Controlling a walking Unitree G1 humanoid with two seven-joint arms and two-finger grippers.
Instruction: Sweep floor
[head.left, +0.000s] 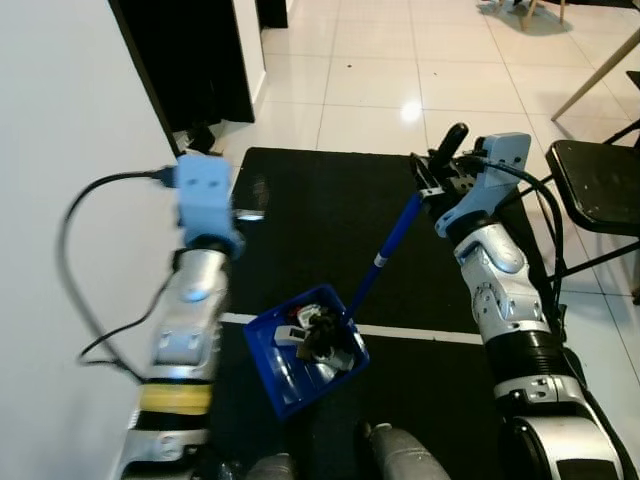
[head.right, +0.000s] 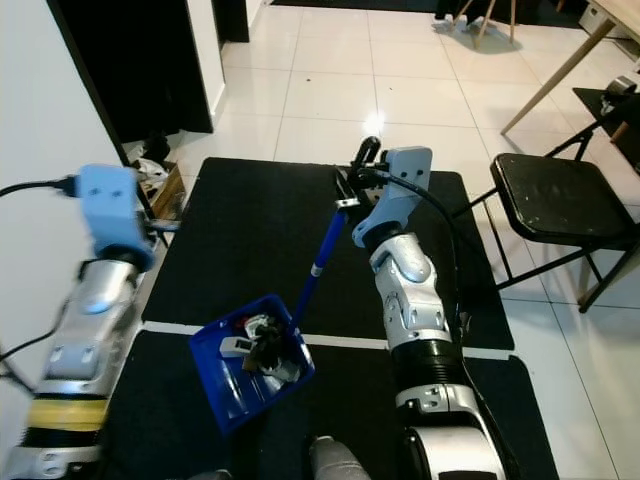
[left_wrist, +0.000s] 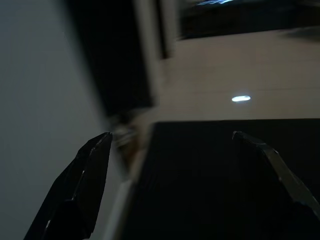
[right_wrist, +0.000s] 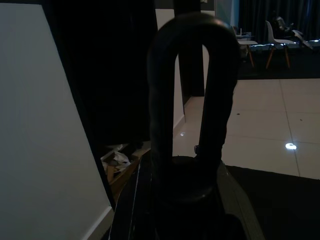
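Observation:
A blue dustpan (head.left: 300, 358) sits low over the black mat (head.left: 320, 210), just in front of my feet. It holds white and dark scraps (head.left: 322, 334). Its blue pole (head.left: 385, 255) slants up to the right to a black loop handle (right_wrist: 192, 100). My right gripper (head.left: 437, 185) is shut on that handle at the mat's far right. My left gripper (left_wrist: 172, 135) is open and holds nothing. It is raised beside the white wall on the left, over the mat's left edge.
A white wall (head.left: 60, 150) runs along my left, with a dark doorway (head.left: 190, 60) and some clutter (head.left: 197, 138) at its foot. A black folding chair (head.right: 560, 200) stands right of the mat. A table leg (head.left: 600, 70) slants at the far right. Glossy white tiles (head.left: 370, 80) lie beyond.

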